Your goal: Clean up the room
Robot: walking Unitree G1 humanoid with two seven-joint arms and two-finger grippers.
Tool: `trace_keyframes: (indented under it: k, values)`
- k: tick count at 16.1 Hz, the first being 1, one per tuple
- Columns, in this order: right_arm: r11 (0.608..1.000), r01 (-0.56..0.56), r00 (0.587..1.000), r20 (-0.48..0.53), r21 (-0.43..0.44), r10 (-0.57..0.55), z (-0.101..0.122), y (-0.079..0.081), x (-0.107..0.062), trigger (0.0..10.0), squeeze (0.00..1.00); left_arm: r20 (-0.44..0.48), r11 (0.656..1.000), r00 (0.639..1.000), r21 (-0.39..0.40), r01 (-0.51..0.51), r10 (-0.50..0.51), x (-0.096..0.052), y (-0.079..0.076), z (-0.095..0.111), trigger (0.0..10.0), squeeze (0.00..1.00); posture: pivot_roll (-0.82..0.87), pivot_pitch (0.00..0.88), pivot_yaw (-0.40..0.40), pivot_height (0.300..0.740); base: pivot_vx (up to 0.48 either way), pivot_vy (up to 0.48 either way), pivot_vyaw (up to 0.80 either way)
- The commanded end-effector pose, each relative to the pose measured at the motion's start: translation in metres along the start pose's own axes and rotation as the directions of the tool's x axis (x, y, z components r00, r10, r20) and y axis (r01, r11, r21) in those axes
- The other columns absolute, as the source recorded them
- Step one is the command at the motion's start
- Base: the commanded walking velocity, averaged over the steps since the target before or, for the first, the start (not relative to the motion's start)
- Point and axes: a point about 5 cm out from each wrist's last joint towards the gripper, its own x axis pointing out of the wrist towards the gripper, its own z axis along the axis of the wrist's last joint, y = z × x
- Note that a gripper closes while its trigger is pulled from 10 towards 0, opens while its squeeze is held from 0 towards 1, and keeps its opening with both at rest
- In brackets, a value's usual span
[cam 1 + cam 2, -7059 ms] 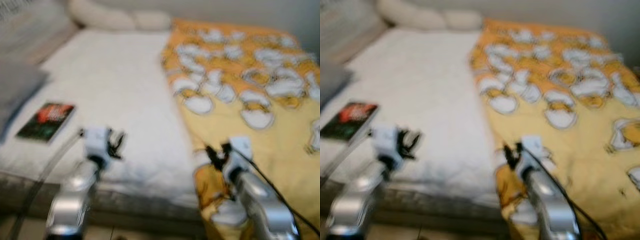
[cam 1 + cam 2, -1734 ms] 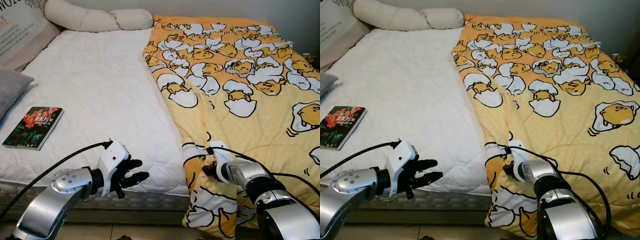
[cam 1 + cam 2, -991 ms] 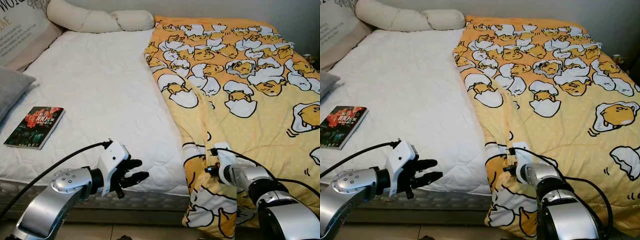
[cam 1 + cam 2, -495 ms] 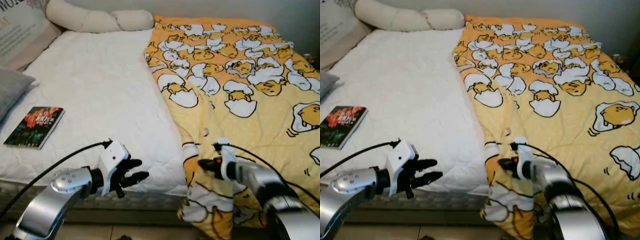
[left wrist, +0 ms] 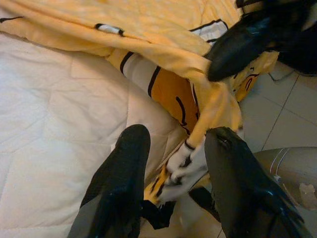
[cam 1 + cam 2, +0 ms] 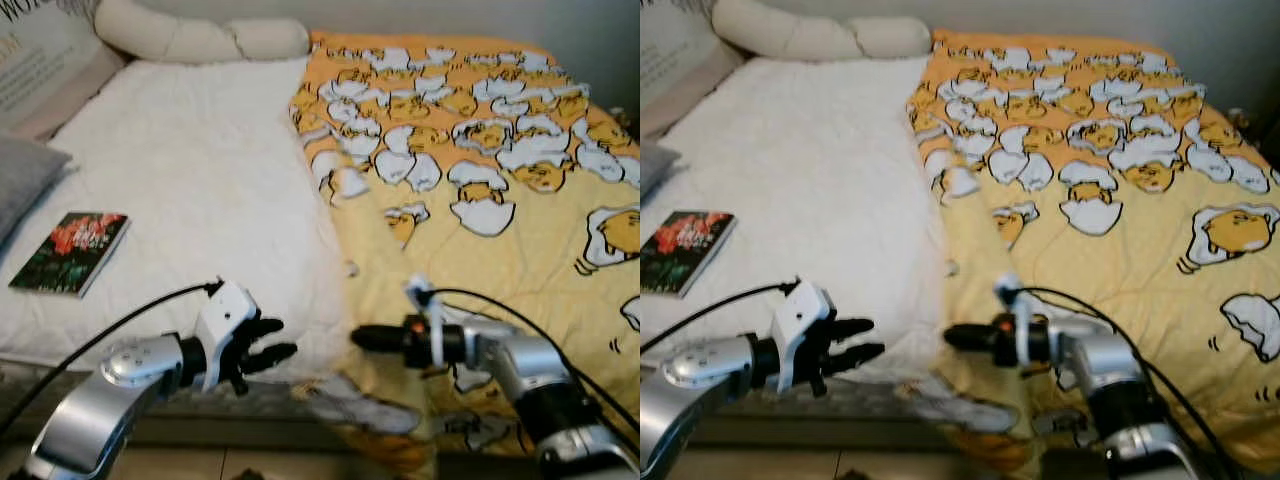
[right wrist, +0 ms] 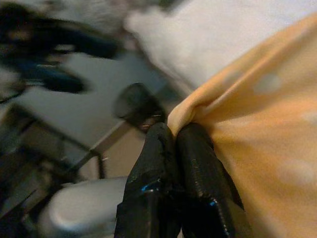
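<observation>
Blanket [image 6: 500,200]: yellow, egg-patterned, spread over the right half of the bed [image 6: 200,190], its near corner drawn leftward past the bed's foot. Right end effector [image 6: 365,338]: fingers pressed together, pinching the blanket's edge. Left end effector [image 6: 275,352]: fingers parted, holding nothing, hovering at the foot of the bed just beside the pulled corner. Book [image 6: 68,252]: flat on the white mattress, left side. Pillows [image 6: 200,38]: at the head.
</observation>
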Motion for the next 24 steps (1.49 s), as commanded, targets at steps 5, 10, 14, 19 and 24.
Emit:
trace_keyframes:
  k: [5, 10, 14, 19, 24]
  values:
    - [0.974, -0.215, 0.976, -0.053, -0.072, 0.211, 0.018, 0.037, 0.026, 0.0, 0.0, -0.007, 1.0, 1.0, 0.002, -0.023, 0.023, -0.007, 0.003, 0.0, 10.0, 0.0, 0.06, 0.0, 0.022, 0.74, 0.0, 0.0, 0.0]
    - [0.98, -0.172, 0.982, -0.095, -0.096, 0.163, 0.011, 0.038, 0.038, 10.0, 0.0, -0.015, 0.999, 0.999, 0.0, -0.037, 0.037, -0.011, 0.004, -0.002, 10.0, 0.0, 0.07, 0.0, 0.023, 0.74, 0.0, 0.0, 0.0]
    - [0.975, -0.215, 0.975, -0.068, -0.05, 0.212, 0.011, 0.044, 0.042, 10.0, 1.0, -0.02, 0.999, 0.999, 0.003, -0.039, 0.039, -0.012, 0.004, -0.001, 10.0, 0.0, 0.08, 0.0, 0.03, 0.74, 0.0, 0.0, 0.0]
    - [0.96, -0.28, 0.96, 0.002, -0.026, 0.28, 0.018, 0.054, 0.043, 10.0, 1.0, -0.029, 0.999, 0.999, 0.008, -0.038, 0.038, -0.016, 0.006, 0.0, 10.0, 0.0, 0.08, 0.0, 0.044, 0.74, 0.0, 0.0, 0.0]
    - [0.995, -0.032, 0.997, 0.065, -0.098, 0.039, 0.018, 0.035, 0.027, 10.0, 1.0, 0.019, 0.997, 0.997, -0.002, -0.074, 0.074, -0.014, 0.013, 0.005, 10.0, 0.0, 0.06, 0.0, 0.035, 0.74, 0.0, 0.0, 0.0]
